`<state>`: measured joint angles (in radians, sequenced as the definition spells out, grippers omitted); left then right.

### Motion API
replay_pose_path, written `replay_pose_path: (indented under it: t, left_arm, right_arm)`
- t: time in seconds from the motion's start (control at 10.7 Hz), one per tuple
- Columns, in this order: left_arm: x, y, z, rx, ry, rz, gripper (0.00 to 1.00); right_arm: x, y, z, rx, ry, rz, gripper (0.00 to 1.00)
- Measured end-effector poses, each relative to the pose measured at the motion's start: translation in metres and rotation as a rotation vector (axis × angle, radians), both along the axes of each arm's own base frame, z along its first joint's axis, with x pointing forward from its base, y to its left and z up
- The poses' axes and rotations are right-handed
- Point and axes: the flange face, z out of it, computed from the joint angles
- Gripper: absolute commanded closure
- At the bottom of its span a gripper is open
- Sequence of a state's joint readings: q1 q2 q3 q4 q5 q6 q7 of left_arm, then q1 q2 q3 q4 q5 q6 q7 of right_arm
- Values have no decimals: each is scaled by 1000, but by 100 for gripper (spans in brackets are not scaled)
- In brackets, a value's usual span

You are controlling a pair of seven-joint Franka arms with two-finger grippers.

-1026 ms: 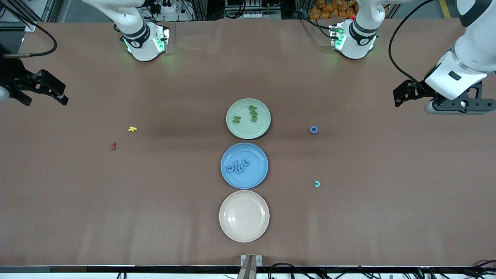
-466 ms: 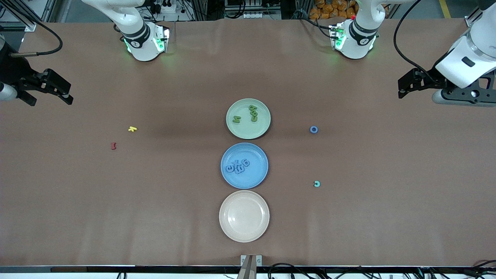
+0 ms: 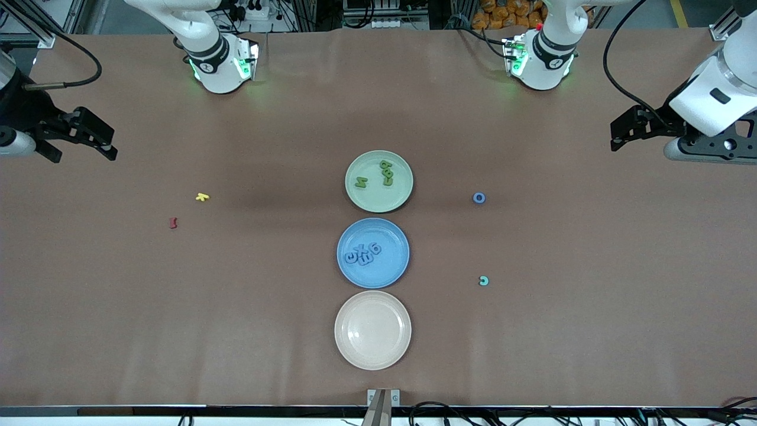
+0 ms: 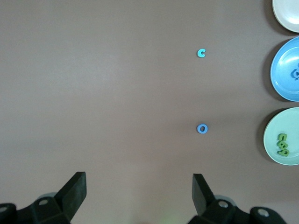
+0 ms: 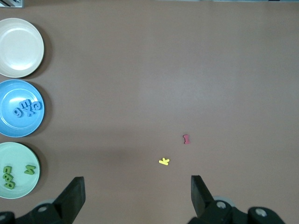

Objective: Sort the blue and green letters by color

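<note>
Four green letters lie in the pale green plate. Several blue letters lie bunched in the blue plate. A blue O and a teal C lie loose on the table toward the left arm's end, also in the left wrist view as the O and the C. My left gripper hangs open and empty over the table's edge at its own end, well off from the O. My right gripper hangs open and empty at the right arm's end.
An empty beige plate stands nearest the front camera, in line with the other two plates. A tiny yellow piece and a dark red piece lie toward the right arm's end, also seen as the yellow piece and the red piece.
Both arms have shifted a little: the right gripper drifted slightly toward the table's middle, the left gripper slightly outward toward its own end. Both stay open; no letter has moved.
</note>
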<state>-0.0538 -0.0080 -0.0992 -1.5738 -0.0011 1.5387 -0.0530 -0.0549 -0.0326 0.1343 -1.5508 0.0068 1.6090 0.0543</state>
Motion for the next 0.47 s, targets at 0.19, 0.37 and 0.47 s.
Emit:
replay_pose_path:
  t: [0.19,0.37,0.47]
  left_arm:
    - [5,0,-4,-1,0,-1,0]
    - [9,1,-3,-4,-14,1,0]
    - [10,1,-1,-6,-25,0,0]
  right_arm:
    - [0,-4,-8,-1,17,-6,0]
    - [0,-4,-9,0,19,-6,0]
    - [0,-4,-9,0,19,-5,0]
